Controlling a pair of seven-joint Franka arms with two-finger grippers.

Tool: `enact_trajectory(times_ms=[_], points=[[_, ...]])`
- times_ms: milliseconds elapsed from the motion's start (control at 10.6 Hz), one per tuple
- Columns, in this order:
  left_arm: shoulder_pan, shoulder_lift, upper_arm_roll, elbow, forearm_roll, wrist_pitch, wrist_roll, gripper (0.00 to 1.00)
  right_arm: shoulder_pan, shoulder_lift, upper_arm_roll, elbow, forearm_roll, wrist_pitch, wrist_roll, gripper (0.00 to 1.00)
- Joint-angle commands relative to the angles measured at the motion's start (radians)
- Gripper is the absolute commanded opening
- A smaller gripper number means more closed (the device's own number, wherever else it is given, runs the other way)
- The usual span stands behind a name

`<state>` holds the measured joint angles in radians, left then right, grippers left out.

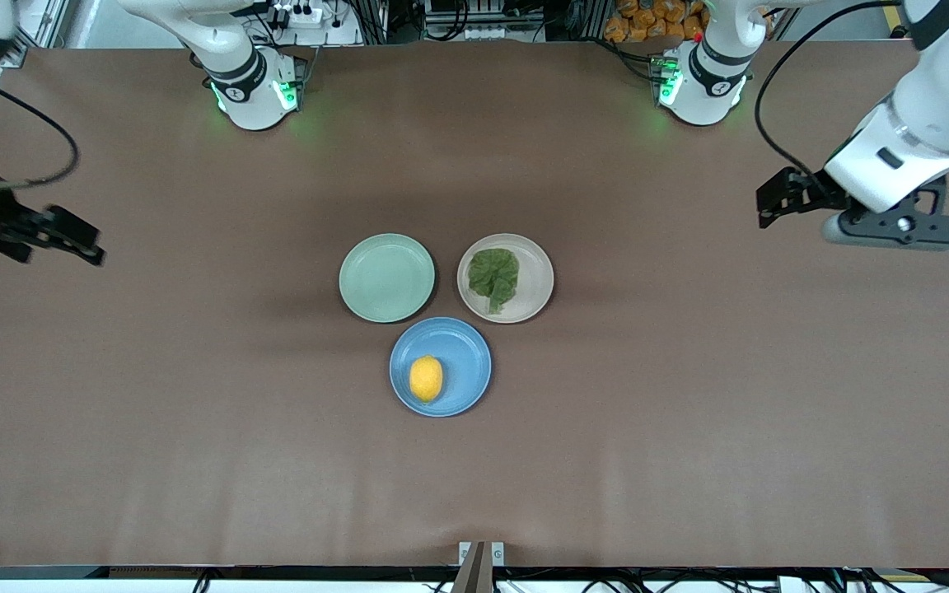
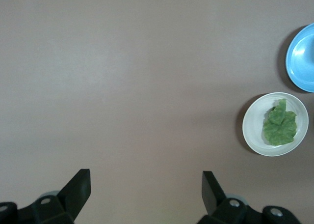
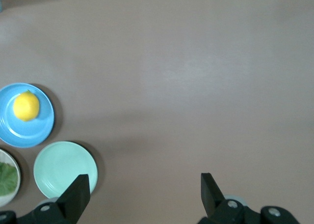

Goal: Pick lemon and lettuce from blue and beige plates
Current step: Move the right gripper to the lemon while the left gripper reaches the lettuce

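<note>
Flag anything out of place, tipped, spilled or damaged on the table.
Nothing stands out. The lemon lies on the blue plate, the lettuce lies flat on the beige plate, and the mint-green plate is bare. All three plates sit level.

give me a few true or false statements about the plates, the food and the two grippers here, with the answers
1. The lemon lies on the blue plate. True.
2. The lettuce lies on the mint-green plate. False: it lies on the beige plate; the mint-green one holds nothing.
3. The left gripper is open over bare table. True.
4. The right gripper is shut on the lemon. False: it is open and holds nothing.
5. The blue plate is nearest the front camera. True.
</note>
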<state>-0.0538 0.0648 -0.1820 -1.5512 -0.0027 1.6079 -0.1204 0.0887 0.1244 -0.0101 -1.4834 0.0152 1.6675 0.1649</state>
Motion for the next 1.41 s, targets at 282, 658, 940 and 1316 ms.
enact_trajectory(times_ms=[282,658,940,1316], points=[[-0.113,0.137,0.003,0.013,-0.086,0.102,-0.063,1.00,0.077,0.217,0.119,-0.008,0.006,0.242,0.270,1.00],[-0.274,0.302,0.007,0.014,-0.071,0.216,-0.238,1.00,0.134,0.432,0.208,0.017,-0.018,0.501,0.520,1.00],[-0.323,0.378,0.007,0.016,-0.071,0.292,-0.306,1.00,0.225,0.604,0.210,0.118,-0.119,0.537,0.691,1.00],[-0.414,0.504,0.007,0.016,-0.072,0.453,-0.418,1.00,0.273,0.687,0.214,0.124,-0.153,0.678,0.837,1.00]])
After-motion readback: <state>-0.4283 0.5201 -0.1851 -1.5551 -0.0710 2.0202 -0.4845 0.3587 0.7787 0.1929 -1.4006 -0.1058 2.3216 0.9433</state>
